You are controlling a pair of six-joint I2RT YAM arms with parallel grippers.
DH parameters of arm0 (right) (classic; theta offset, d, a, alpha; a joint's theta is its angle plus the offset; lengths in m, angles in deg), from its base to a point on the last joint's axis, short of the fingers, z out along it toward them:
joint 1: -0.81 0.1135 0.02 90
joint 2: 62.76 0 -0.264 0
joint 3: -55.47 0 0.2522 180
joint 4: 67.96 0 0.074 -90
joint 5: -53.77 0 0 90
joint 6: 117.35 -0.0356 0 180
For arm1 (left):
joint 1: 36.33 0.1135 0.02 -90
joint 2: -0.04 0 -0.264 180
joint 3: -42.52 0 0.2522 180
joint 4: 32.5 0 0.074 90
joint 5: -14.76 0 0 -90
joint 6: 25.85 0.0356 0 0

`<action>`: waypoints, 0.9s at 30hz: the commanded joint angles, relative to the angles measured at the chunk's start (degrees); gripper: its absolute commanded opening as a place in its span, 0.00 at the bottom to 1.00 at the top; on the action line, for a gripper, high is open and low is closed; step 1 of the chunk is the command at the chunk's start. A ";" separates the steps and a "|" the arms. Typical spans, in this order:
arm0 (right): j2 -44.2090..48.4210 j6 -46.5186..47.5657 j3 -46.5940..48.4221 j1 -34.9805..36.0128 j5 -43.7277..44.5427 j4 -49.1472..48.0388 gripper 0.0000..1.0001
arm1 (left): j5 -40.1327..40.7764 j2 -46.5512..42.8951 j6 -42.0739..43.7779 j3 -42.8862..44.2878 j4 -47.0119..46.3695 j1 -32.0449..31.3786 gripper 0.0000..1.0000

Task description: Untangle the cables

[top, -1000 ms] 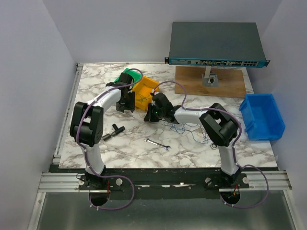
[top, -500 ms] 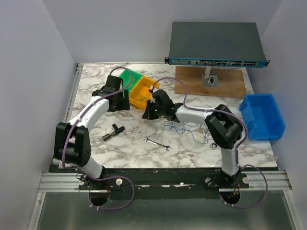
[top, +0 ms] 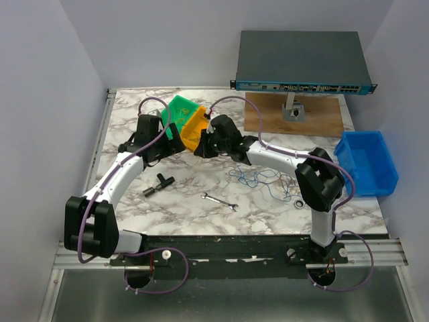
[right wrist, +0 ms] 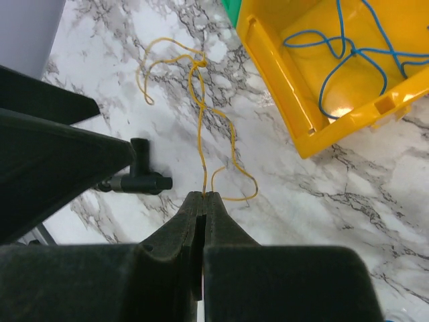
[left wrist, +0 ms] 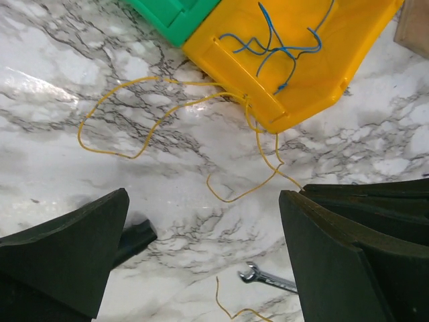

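Note:
A thin yellow cable (right wrist: pixel 200 114) hangs in loops in the air beside the yellow bin (right wrist: pixel 288 100), and my right gripper (right wrist: pixel 203 196) is shut on one end of it. A blue cable (right wrist: pixel 348 54) sits inside that bin. In the left wrist view the same yellow cable (left wrist: pixel 167 111) hangs from the right gripper above the table. My left gripper (left wrist: pixel 204 228) hangs above it, wide open and holding nothing. From above, the left gripper (top: pixel 161 149) and right gripper (top: pixel 203 149) flank the yellow bin (top: pixel 191 129). More loose blue cables (top: pixel 258 178) lie to the right.
A green bin (top: pixel 179 111) touches the yellow one. A black T-shaped fitting (top: pixel 157 183) and a small silver wrench (top: pixel 220 201) lie near the front. At the back right are a wooden board (top: pixel 315 117) with a network switch (top: pixel 301 64), and a blue bin (top: pixel 365 161).
My left gripper has opened wide and risen, staying beside the yellow bin. The right gripper stayed shut on the yellow cable and moved slightly toward the back.

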 commanded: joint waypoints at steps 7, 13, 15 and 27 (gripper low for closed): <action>-1.98 2.51 3.66 0.34 2.25 2.22 0.01 | -10.78 4.86 -25.23 -2.84 -14.36 1.79 0.99; -1.46 2.84 2.01 0.34 1.08 0.36 0.01 | -14.46 10.85 -31.87 -1.65 -19.52 1.77 0.92; -1.13 2.94 1.64 0.39 0.62 -0.11 0.01 | -13.96 11.98 -33.22 -1.93 -20.90 1.81 0.89; 2.38 3.08 -3.00 0.34 -0.82 -3.27 0.02 | -9.19 16.15 -32.61 3.41 -20.81 2.20 0.00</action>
